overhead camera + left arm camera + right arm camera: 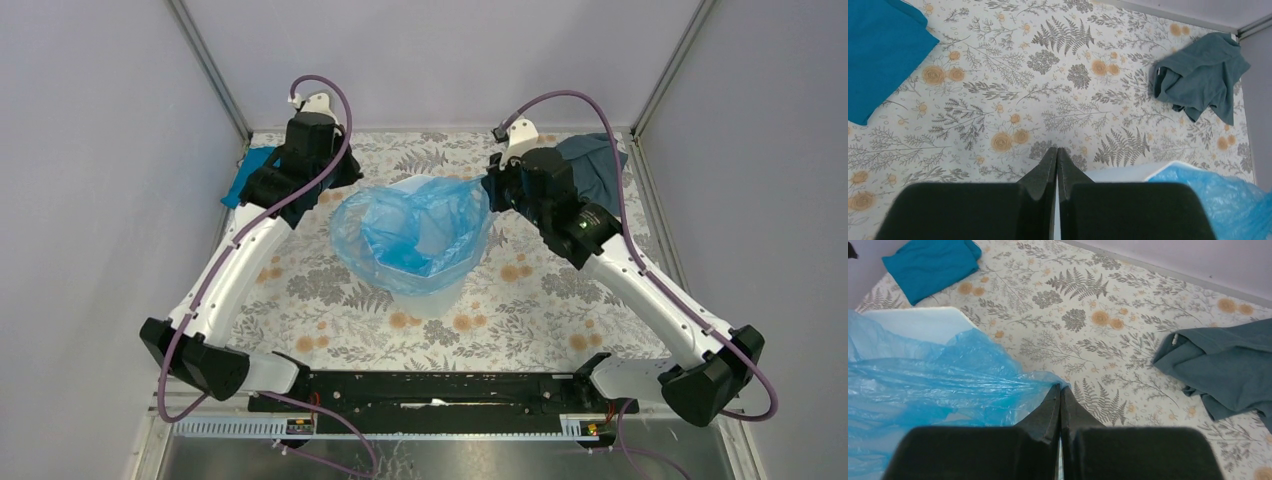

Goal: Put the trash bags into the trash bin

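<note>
Right wrist: right gripper (pixel 1059 389) clamped on edge of light-blue trash bag (pixel 938 385), film spread over white trash bin (pixel 430 296). Left gripper (pixel 1056 151) closed, empty.

The trash bag (pixel 410 225) hides most of the bin (pixel 428 297); teal cloth (pixel 245 175) and grey cloth (pixel 598 160) show only partly.

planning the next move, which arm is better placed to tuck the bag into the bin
Right. The right claw is shut on the bag edge at the bin; the left claw is shut on nothing.
</note>
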